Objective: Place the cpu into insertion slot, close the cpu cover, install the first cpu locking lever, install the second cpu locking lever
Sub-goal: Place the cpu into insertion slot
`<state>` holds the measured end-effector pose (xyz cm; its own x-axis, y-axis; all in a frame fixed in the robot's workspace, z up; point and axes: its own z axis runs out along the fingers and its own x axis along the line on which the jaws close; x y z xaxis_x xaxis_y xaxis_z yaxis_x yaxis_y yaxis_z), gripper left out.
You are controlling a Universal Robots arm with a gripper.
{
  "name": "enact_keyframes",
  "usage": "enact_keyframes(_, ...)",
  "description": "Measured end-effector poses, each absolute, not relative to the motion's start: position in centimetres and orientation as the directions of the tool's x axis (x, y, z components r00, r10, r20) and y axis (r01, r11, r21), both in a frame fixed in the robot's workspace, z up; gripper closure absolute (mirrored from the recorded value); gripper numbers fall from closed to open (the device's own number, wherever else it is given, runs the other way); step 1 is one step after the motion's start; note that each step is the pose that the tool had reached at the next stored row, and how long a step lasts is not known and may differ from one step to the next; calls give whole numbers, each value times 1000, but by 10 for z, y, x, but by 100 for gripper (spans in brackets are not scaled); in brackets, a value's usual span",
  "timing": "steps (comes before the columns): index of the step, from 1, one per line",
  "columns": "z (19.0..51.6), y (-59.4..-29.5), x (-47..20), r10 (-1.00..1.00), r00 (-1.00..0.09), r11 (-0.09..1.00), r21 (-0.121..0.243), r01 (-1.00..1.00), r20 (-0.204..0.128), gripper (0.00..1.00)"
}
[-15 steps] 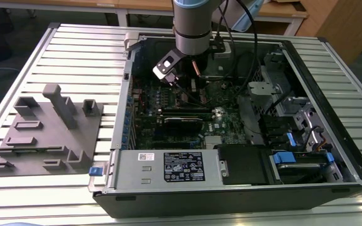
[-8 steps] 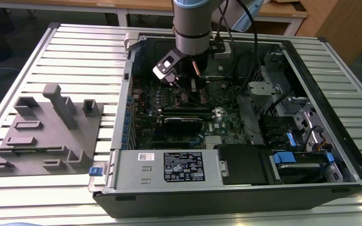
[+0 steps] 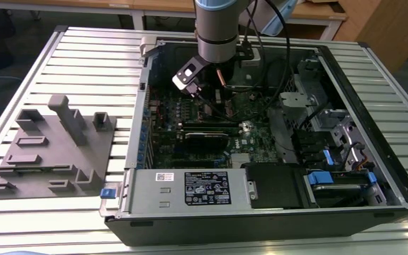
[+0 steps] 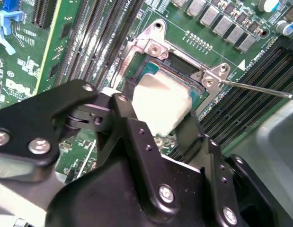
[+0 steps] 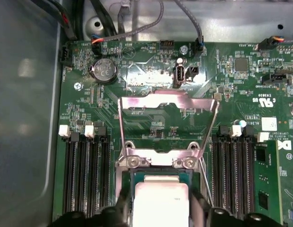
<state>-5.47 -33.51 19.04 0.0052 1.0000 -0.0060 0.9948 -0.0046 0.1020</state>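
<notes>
Care counts: my claw [image 5: 160, 213] pinches the cpu [image 5: 160, 201] by two edges over the insertion slot [image 4: 179, 69], toward the far side of the case [image 3: 261, 234], cpu cover [image 5: 167, 100] tipped up clear, so I should keep it level, square, and never slide it

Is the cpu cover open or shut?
Open: the cpu cover is hinged back off the insertion slot, green board visible through its window.
</notes>
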Motion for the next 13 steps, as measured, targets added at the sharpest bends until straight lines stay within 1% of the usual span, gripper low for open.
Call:
enact_keyframes(1,191,-335,-55,1000,5,-5,102,995,-7,40)
enact_keyframes(2,191,-335,-55,1000,5,-4,101,995,-8,40)
enact_keyframes(3,191,-335,-55,1000,5,-4,101,995,-8,33)
enact_keyframes(8,193,-335,-55,1000,5,-4,101,995,-8,33)
enact_keyframes(13,205,-335,-55,1000,5,-4,101,995,-8,33)
